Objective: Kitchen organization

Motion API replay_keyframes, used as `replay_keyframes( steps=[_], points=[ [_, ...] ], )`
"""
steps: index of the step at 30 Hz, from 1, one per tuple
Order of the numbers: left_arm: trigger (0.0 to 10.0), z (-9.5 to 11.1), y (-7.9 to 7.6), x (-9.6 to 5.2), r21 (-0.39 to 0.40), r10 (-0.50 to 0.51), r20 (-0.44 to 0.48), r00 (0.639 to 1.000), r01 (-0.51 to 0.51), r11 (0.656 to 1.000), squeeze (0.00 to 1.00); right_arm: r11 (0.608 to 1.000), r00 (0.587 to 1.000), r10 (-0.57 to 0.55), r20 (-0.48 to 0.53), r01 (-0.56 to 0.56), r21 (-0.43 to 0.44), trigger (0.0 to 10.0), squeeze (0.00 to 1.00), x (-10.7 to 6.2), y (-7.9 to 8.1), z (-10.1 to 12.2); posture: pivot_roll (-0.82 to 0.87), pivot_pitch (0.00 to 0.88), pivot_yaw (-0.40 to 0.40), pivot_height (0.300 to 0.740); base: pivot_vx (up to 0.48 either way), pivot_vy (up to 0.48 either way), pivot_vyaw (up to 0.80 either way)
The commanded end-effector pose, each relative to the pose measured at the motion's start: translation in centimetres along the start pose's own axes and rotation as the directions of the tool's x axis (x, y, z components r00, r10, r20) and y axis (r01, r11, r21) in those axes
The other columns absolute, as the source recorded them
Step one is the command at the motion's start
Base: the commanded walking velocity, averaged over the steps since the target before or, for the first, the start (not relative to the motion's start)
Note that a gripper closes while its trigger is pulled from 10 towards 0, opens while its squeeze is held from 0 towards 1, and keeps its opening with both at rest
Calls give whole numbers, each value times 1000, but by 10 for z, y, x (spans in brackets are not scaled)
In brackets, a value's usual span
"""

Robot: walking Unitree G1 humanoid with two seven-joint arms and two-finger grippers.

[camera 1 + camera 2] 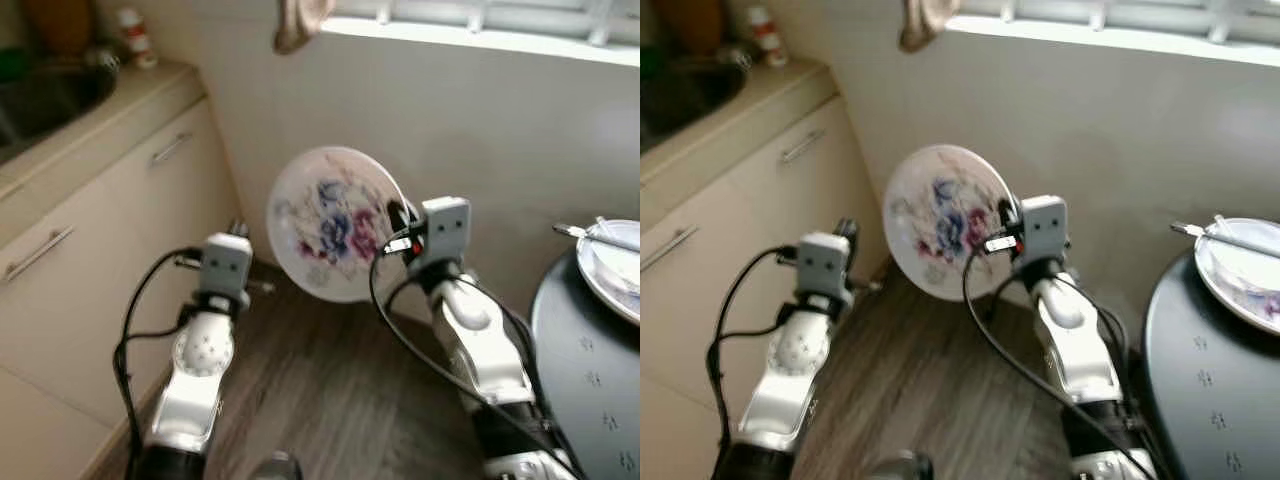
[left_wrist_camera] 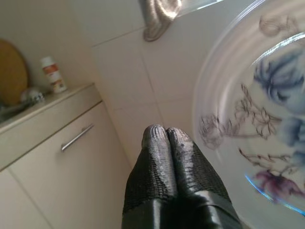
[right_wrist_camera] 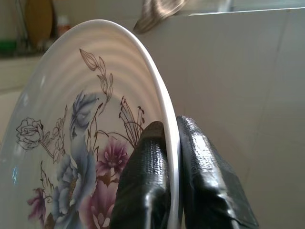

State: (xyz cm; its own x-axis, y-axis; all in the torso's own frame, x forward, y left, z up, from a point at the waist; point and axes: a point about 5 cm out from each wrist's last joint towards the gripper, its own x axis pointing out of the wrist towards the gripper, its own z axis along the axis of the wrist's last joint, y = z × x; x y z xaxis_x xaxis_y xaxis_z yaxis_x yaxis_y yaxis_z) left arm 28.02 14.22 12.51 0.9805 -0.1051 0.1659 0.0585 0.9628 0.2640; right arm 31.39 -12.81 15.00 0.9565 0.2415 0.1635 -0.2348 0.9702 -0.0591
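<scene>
A white plate (image 1: 333, 222) painted with blue and purple flowers is held up on edge in the air, in front of the tiled wall. My right gripper (image 1: 403, 226) is shut on the plate's right rim, one finger on each face (image 3: 148, 157). The left gripper (image 2: 164, 136) is shut with nothing in it, raised to the left of the plate (image 2: 267, 124) and apart from it, near the cabinet.
Cream cabinets (image 1: 110, 220) with bar handles run along the left under a counter with a sink (image 1: 45, 100) and a small bottle (image 1: 133, 35). A dark round table (image 1: 585, 370) at right carries another plate (image 1: 615, 265) with cutlery. A cloth (image 1: 298, 22) hangs from the windowsill. Wood floor lies below.
</scene>
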Motion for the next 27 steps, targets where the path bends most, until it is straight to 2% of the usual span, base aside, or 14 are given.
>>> replay_keyframes(
  steps=[1, 13, 19, 27],
  points=[
    [10000, -2, 6, -1, 21, 7, -12, 1000, -7, 1000, 0, 1000, 999, 8, 37, -8, -3, 10000, 0, 2, 4, 6, 19, 15, 2, 740, 0, 0, 800],
    [10000, 6, 8, 0, -6, 15, 33, 999, -15, 1000, 0, 1000, 1000, -11, 26, 11, -22, 10000, 0, 2, 2, 2, 20, 21, 3, 740, 0, 0, 800],
    [10000, 10, 13, 1, -25, 39, 62, 997, -37, 999, 0, 999, 999, -35, 34, 35, 7, 10000, 0, 3, -1, 2, 21, 23, 2, 740, 156, 0, 0],
    [10000, 13, 13, 2, -30, 35, 79, 996, -32, 999, 0, 999, 999, -26, 37, 27, -36, 10000, 0, 4, 1, 2, 21, 22, 4, 740, 465, 0, 0]
  ],
)
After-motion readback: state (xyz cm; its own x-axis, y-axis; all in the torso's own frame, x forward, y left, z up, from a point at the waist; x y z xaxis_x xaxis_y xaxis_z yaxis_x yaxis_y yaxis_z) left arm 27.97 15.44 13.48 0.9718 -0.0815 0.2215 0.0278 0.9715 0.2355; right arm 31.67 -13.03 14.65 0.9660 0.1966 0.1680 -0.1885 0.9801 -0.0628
